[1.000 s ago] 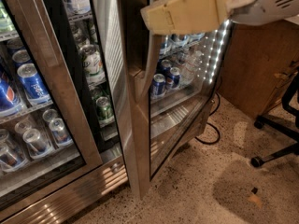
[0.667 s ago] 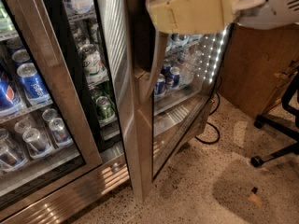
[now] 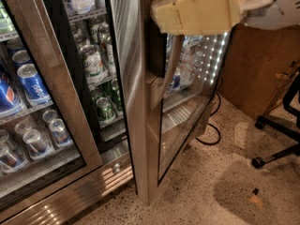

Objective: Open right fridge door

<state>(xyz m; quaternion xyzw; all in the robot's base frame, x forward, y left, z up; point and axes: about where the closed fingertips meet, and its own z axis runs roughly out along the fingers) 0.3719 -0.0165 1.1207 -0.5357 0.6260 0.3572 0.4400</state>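
The cream-coloured gripper (image 3: 165, 14) is hanging nearest the camera at the top of the view, right at the upper end of the long bar handle (image 3: 169, 71); whether it is clamped on the bar or apart cannot be told. Just behind, the right fridge door (image 3: 140, 139) is standing partly swung out over the speckled floor (image 3: 211, 191). Further left, the matching glass door (image 3: 61, 93) is sitting closed over blue Pepsi cans (image 3: 33, 83).

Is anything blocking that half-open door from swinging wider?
Nothing separates the gripper, up by the handle, from the right fridge door. Farther right, a chair base on the floor might meet the door's swing.
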